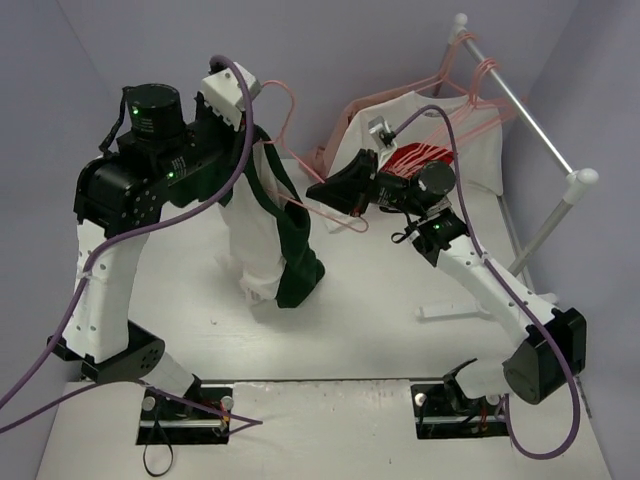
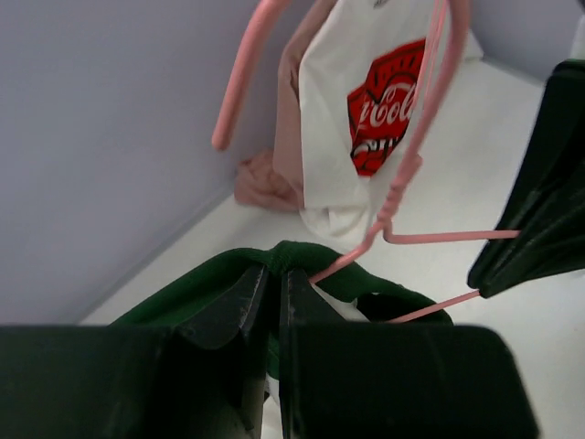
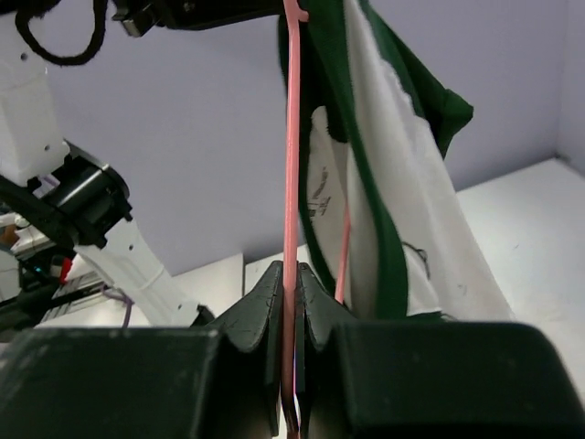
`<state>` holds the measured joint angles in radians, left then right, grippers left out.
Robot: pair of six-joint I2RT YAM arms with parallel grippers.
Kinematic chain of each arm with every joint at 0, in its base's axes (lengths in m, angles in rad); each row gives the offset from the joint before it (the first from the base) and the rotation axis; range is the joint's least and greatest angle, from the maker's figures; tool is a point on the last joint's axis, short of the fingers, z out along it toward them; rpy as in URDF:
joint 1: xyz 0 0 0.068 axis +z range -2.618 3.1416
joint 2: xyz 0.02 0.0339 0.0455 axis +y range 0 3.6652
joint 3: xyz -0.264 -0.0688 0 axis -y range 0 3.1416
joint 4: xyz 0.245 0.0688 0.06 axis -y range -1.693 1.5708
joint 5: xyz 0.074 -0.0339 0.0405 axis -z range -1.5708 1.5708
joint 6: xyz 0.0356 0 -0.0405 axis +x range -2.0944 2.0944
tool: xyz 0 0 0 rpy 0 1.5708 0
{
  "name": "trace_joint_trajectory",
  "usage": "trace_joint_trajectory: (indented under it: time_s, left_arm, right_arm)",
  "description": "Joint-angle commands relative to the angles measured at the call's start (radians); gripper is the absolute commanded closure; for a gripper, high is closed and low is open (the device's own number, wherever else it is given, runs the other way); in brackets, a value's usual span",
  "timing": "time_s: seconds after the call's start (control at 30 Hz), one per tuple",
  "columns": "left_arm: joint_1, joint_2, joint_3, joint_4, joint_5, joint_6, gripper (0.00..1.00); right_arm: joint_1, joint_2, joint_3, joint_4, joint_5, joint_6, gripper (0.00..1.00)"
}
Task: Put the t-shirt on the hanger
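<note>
Right wrist: hanger (image 3: 291, 137) cut off at top edge, lower end lost between my right jaws. Left wrist: t-shirt (image 2: 183, 293) mostly hidden under my left jaws.

The left hand (image 2: 274, 288) pinched a dark green fold of the t-shirt (image 2: 210, 288), fingers pressed together. The pink hanger (image 2: 416, 155) rose just beside it, its lower wires meeting the right hand (image 2: 498, 265). Behind hung a white logo shirt (image 2: 366, 110), with a pale pink garment (image 2: 265, 178) reaching the table (image 2: 512, 357).

I get 1 high view looking down from behind, plus 2 close wrist views facing each other; all 3 share the hanger (image 3: 292, 137) and t-shirt (image 1: 295, 265).
</note>
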<state>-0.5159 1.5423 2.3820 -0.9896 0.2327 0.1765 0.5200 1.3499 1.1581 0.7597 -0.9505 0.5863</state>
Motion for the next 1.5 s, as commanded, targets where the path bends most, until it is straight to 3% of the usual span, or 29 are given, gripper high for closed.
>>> trace_joint_trajectory:
  time_s: [0.0,0.07,0.13,0.2,0.43,0.73,1.17,1.3,1.47]
  left_arm:
    - [-0.01,0.002,0.073,-0.003,0.131,0.014,1.0]
    - [-0.01,0.004,0.065,-0.001,0.087,0.016,1.0]
    - [-0.01,0.002,0.043,0.008,0.025,0.011,1.0]
    - [-0.009,-0.003,0.014,0.025,-0.015,0.007,1.0]
    - [-0.006,-0.006,-0.024,0.111,-0.081,-0.006,1.0]
    - [-0.006,0.062,0.111,0.121,-0.093,-0.038,1.0]
    - [-0.015,0.061,0.073,0.123,0.071,-0.069,1.0]
    - [-0.041,0.06,0.073,0.121,0.071,-0.075,1.0]
    - [-0.078,0.074,0.093,0.123,0.074,-0.089,1.0]
  right_arm:
    - [-0.062,-0.013,0.136,0.291,0.12,0.014,1.0]
    - [-0.095,-0.036,0.129,0.264,0.191,-0.02,1.0]
    - [-0.113,-0.116,0.109,0.044,0.337,-0.143,1.0]
    - [-0.111,-0.167,0.087,-0.039,0.368,-0.248,1.0]
    - [-0.102,-0.215,0.016,-0.097,0.16,-0.206,1.0]
    - [-0.047,-0.233,-0.105,-0.092,0.114,-0.169,1.0]
    - [-0.043,-0.13,-0.063,0.222,0.095,0.016,1.0]
    - [-0.04,-0.073,-0.047,0.383,0.074,0.109,1.0]
    - [-0.029,-0.031,-0.01,0.443,0.067,0.11,1.0]
